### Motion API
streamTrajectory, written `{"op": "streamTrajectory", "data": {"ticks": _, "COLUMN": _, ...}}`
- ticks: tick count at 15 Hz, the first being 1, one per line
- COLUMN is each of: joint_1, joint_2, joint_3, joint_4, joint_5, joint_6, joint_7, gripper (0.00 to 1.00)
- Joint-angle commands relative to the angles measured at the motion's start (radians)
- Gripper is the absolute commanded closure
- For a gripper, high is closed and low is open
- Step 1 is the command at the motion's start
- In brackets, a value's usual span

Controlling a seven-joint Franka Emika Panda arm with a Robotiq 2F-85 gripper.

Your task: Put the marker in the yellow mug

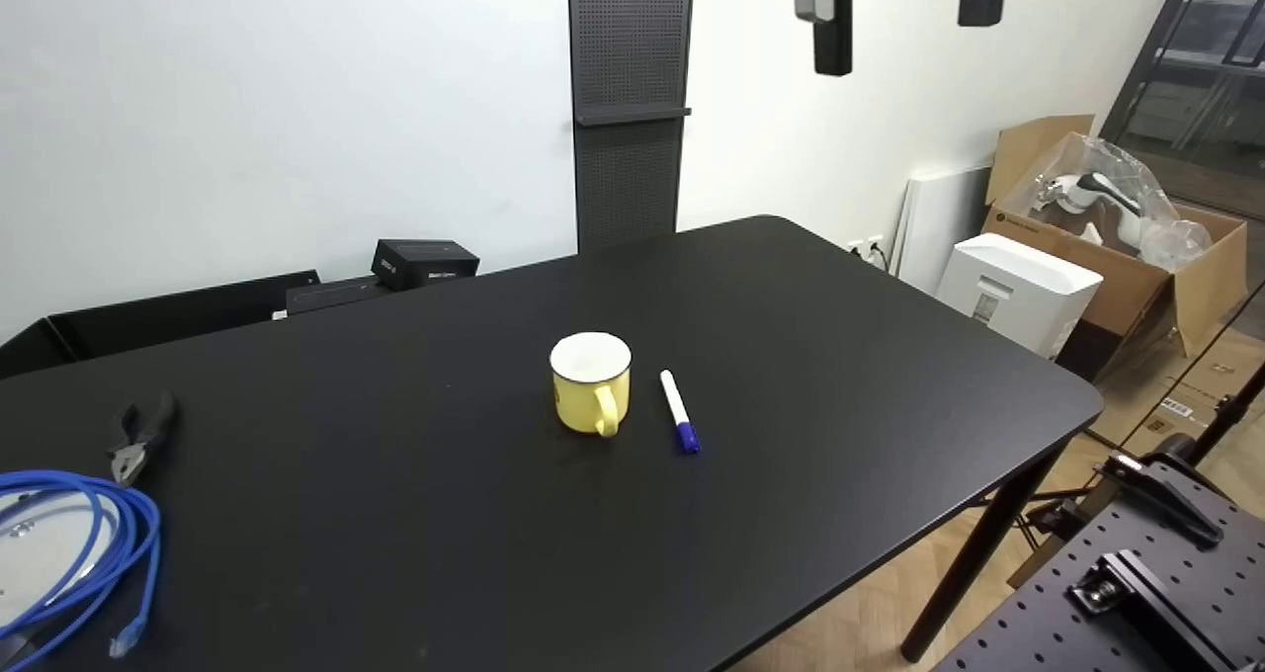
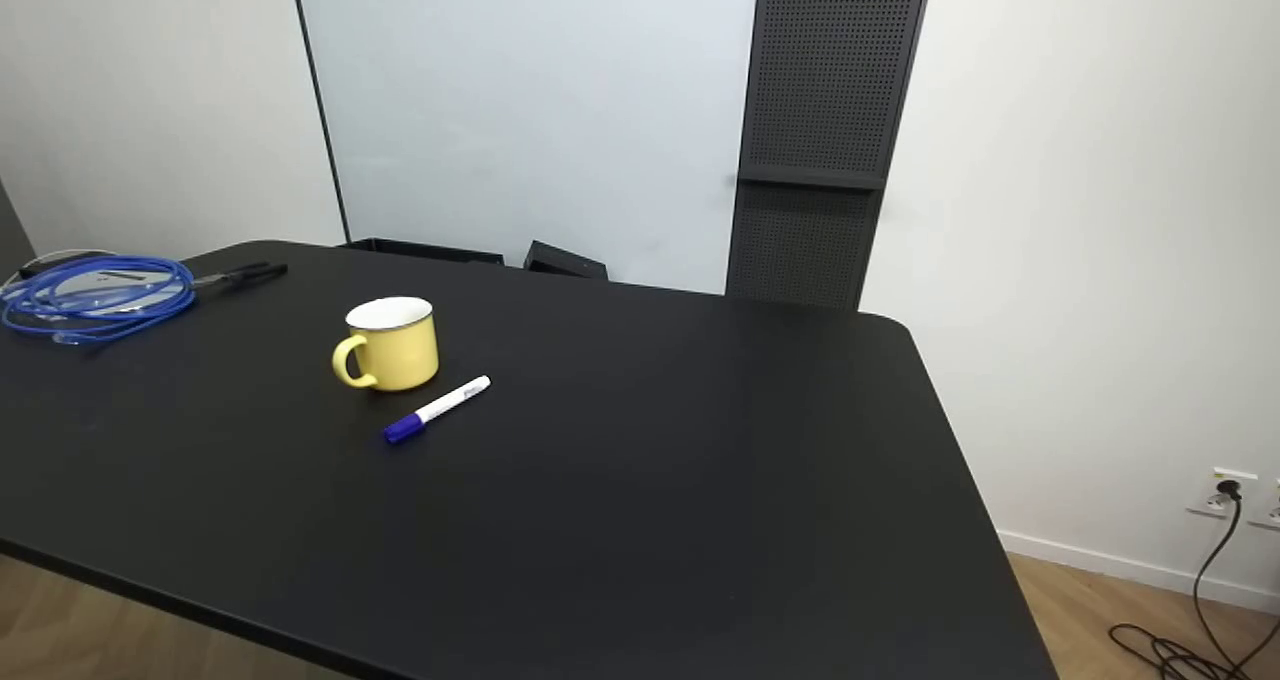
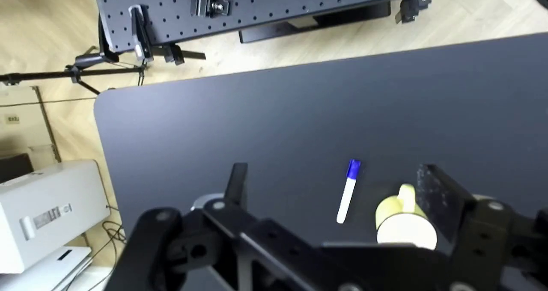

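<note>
The marker (image 1: 678, 410), white with a dark blue cap, lies flat on the black table beside the mug. It also shows in an exterior view (image 2: 440, 408) and in the wrist view (image 3: 348, 191). The yellow mug (image 1: 593, 395) stands upright with a whitish inside, its handle on the outer side; it also shows in an exterior view (image 2: 396, 353) and, partly covered by the gripper, in the wrist view (image 3: 389, 207). They do not touch. My gripper (image 1: 909, 51) is wide open and empty, high above the table. In the wrist view its fingers (image 3: 334, 167) frame the marker from above.
A coiled blue cable (image 1: 138, 544) and pliers (image 1: 136, 445) lie at one end of the black table (image 1: 840, 356). The table's rounded edge (image 2: 890, 325) shows. A perforated dark plate (image 3: 265, 4) is beyond the table edge. Boxes (image 1: 1018, 292) stand on the floor.
</note>
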Motion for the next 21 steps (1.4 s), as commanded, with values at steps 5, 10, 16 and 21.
{"op": "streamTrajectory", "data": {"ticks": 5, "joint_1": -0.035, "joint_2": 0.142, "joint_3": -0.081, "joint_4": -0.019, "joint_5": -0.051, "joint_6": 0.313, "joint_7": 0.004, "gripper": 0.00}}
{"op": "streamTrajectory", "data": {"ticks": 10, "joint_1": -0.041, "joint_2": 0.258, "joint_3": -0.129, "joint_4": -0.032, "joint_5": -0.039, "joint_6": 0.390, "joint_7": 0.019, "gripper": 0.00}}
{"op": "streamTrajectory", "data": {"ticks": 16, "joint_1": -0.032, "joint_2": 0.248, "joint_3": -0.126, "joint_4": -0.045, "joint_5": -0.077, "joint_6": 0.399, "joint_7": 0.042, "gripper": 0.00}}
{"op": "streamTrajectory", "data": {"ticks": 21, "joint_1": -0.045, "joint_2": 0.332, "joint_3": -0.133, "joint_4": -0.047, "joint_5": -0.058, "joint_6": 0.587, "joint_7": 0.116, "gripper": 0.00}}
